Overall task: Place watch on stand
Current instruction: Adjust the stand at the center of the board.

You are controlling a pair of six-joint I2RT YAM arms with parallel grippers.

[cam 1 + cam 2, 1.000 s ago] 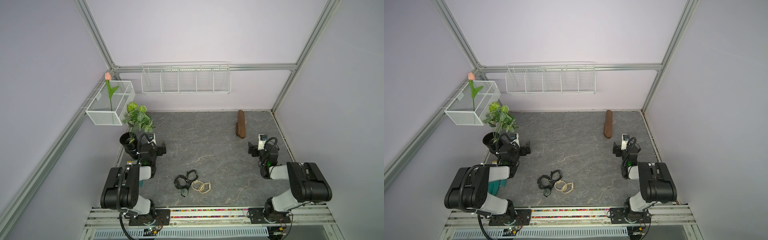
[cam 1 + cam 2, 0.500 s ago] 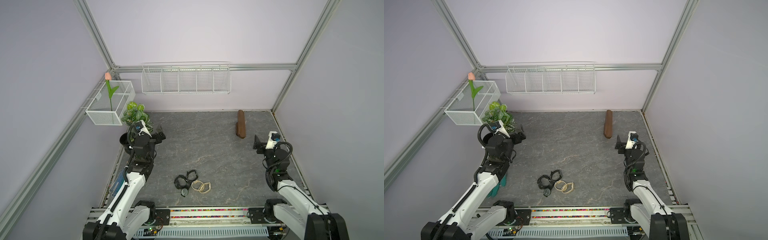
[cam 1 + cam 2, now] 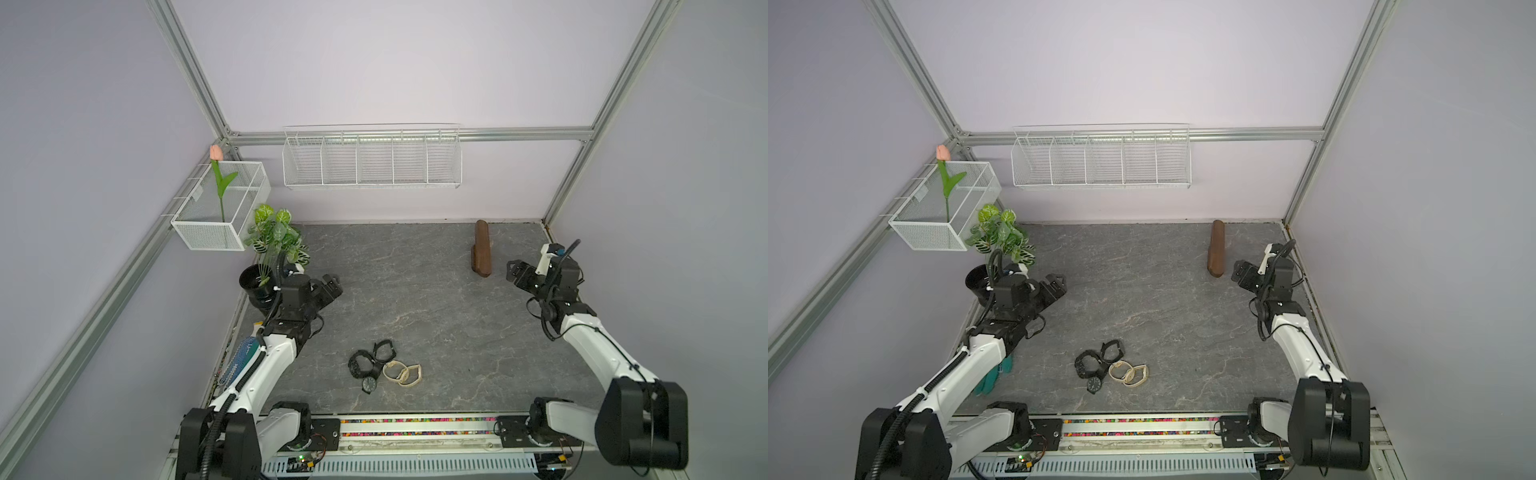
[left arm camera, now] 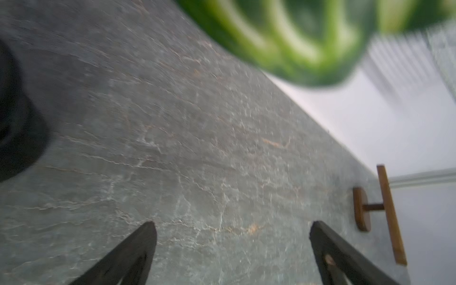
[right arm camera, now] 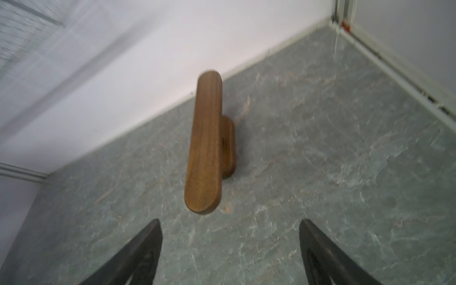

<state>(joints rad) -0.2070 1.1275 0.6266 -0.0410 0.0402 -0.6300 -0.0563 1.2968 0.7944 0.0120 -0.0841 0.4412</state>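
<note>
While the left gripper (image 3: 334,287) and right gripper (image 3: 514,272) gape wide and empty, the stand (image 3: 482,248) sits at the table's (image 3: 415,291) back right, bar running front to back; watches (image 3: 382,368) lie front centre. Only the left wrist view shows the stand's post (image 4: 373,206).

White arms (image 3: 277,358), black joints (image 3: 640,419), black cables (image 3: 547,328)

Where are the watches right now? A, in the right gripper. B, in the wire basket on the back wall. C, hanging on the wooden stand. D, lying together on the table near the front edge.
D: the watches lie clustered on the table near its front edge, and the stand is bare.
</note>
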